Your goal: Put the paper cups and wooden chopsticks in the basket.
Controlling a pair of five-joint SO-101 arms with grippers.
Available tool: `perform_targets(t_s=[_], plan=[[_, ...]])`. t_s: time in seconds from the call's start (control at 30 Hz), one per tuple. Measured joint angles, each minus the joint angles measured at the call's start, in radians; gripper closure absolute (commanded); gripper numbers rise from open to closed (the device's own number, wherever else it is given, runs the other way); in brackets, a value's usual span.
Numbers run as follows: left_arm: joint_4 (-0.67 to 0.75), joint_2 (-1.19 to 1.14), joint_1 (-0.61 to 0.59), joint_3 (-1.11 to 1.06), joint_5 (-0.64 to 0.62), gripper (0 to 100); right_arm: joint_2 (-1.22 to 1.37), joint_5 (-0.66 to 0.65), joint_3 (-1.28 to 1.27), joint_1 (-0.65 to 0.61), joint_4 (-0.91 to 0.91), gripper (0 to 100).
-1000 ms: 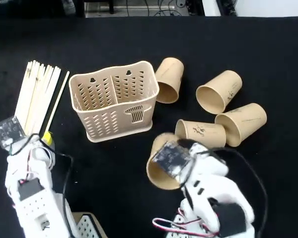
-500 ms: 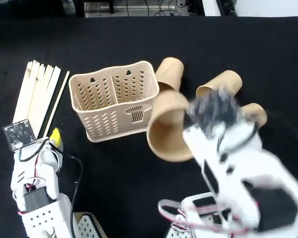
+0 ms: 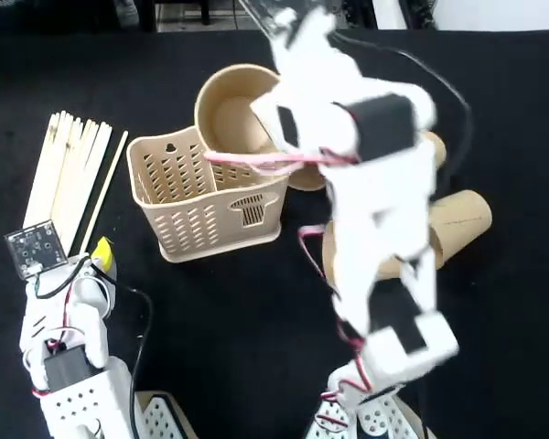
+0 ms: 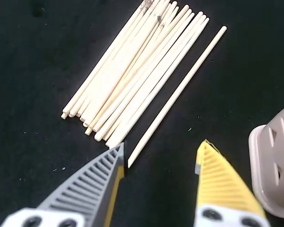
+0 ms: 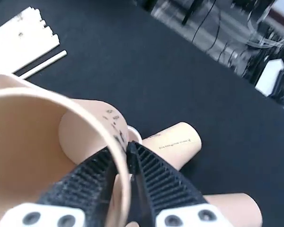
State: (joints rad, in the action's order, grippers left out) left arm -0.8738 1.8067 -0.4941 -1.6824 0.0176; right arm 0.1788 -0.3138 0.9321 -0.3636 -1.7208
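A: Paper cup (image 3: 233,110), where was it relative to the right claw (image 5: 125,149)?
B: Its rim was pinched between the closed fingers. In the high view the cup hung over the back edge of the basket (image 3: 178,229).
A: And the left claw (image 4: 158,151)?
B: Spread open, holding nothing, low over the black table (image 3: 210,329). The wooden chopsticks (image 4: 132,71) lay bundled just ahead, one stray stick (image 4: 180,90) ending beside the grey finger.
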Motion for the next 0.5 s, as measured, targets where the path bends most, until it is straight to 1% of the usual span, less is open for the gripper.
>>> perform_targets(t_s=[0.17,0.5], plan=[[0.000,0.000,0.000,0.000,0.000,75,0.133,0.005,0.064,0.002,-0.005,98.7],[0.000,0.000,0.000,0.000,0.000,75,0.127,0.005,0.043,0.002,-0.011,98.7]])
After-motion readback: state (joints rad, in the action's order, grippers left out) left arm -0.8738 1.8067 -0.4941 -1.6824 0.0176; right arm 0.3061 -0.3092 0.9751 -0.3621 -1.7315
